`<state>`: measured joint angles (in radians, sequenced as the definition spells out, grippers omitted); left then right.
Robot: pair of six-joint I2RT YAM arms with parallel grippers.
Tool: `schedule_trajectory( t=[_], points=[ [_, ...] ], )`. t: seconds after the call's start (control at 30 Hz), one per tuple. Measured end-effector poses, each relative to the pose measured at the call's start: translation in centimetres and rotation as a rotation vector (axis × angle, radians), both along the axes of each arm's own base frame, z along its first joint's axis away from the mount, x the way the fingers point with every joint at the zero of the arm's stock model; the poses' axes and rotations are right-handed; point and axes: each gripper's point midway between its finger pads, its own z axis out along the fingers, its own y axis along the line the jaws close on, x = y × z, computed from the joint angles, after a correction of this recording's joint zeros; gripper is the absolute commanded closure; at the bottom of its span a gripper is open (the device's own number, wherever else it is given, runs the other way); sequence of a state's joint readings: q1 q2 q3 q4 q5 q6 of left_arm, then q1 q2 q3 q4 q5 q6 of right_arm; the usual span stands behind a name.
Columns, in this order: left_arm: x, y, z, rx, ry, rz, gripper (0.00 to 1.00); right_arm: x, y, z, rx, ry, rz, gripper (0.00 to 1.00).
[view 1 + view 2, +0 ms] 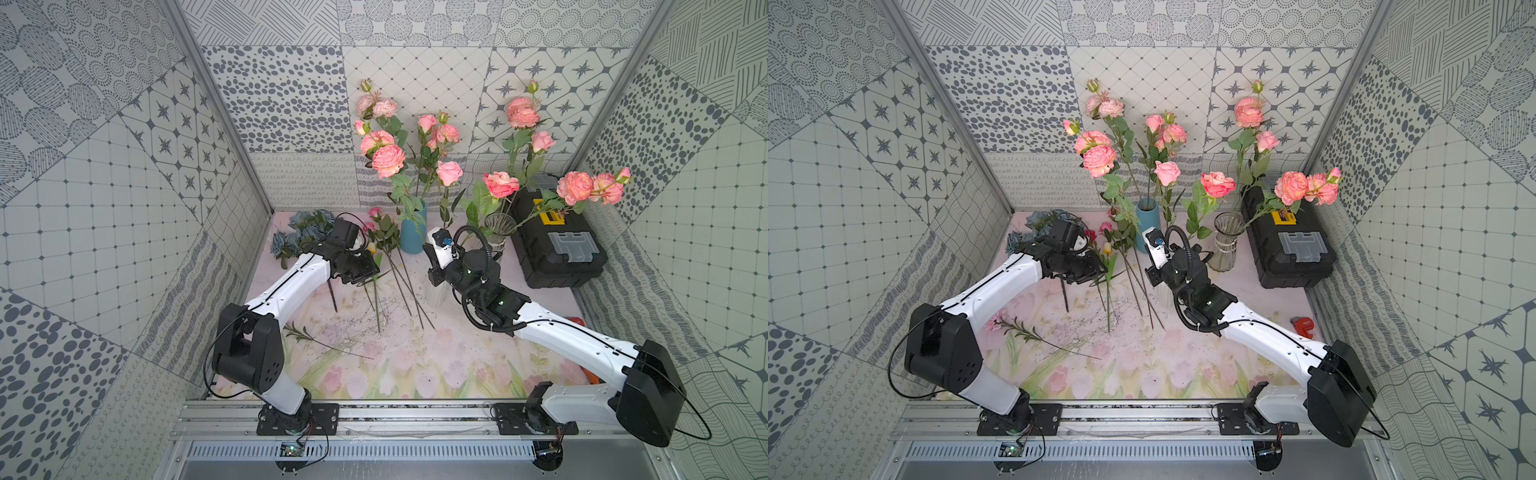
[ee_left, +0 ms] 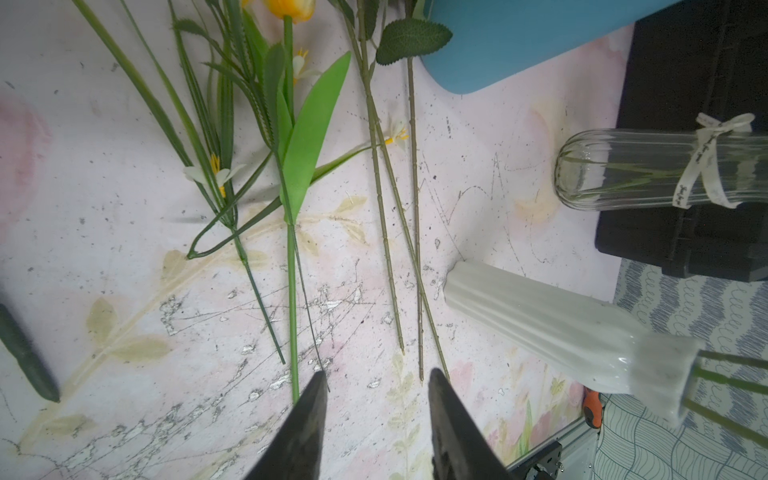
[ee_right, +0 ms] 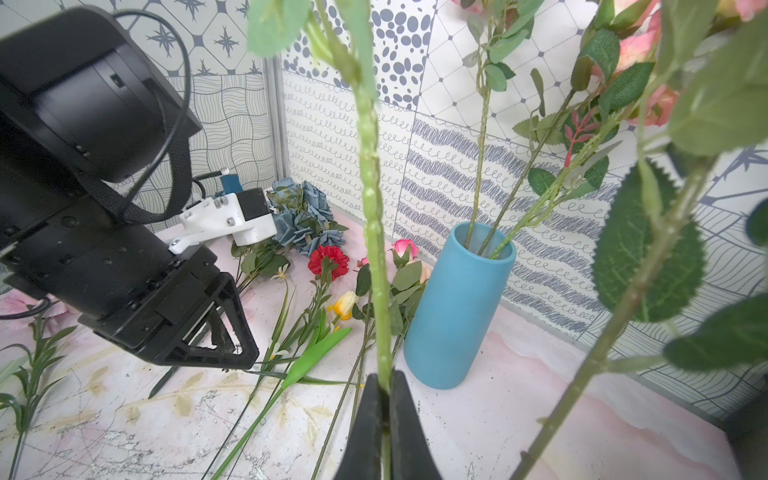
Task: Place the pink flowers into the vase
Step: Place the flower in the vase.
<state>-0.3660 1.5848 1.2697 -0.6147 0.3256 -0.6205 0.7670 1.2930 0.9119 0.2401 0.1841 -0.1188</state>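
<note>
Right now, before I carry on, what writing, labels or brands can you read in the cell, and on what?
No text here is legible.
Print on the ribbon tied round the glass vase: dark script, too small to read.
Mark on the yellow label of the black toolbox: too blurred to read.

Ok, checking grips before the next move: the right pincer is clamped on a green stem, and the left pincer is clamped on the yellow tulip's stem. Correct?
Not quite. The left pincer is open and holds nothing: the left wrist view shows its jaws apart, with the yellow tulip's stem lying on the mat nearby. The right pincer is clamped on a green stem.
</note>
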Motion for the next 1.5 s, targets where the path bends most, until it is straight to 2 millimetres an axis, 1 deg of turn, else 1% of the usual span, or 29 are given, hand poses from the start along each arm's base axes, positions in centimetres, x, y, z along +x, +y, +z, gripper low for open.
schedule_trajectory(
  t=[0.47,1.07,1.17,1.4,1.5],
  points=[
    [-0.1,-0.4,-0.6,0.006,0.016,-0.011,0.6,0.3,-0.7,-1.6,-0.007,0.028,-0.019,1.0],
    [0.1,-0.6,-0.6,0.006,0.015,-0.013,0.6,0.7,-1.4,-2.2,0.017,0.05,-0.042,0.98],
    [0.1,-0.6,-0.6,0.006,0.015,-0.013,0.6,0.7,-1.4,-2.4,0.02,0.054,-0.043,0.96],
    [0.1,-0.6,-0.6,0.007,0.017,-0.013,0.6,0.8,-1.5,-2.5,0.024,0.06,-0.047,0.95],
    [0.1,-0.6,-0.7,0.008,0.018,-0.013,0.6,0.8,-1.5,-2.5,0.024,0.06,-0.047,0.91]
  ],
)
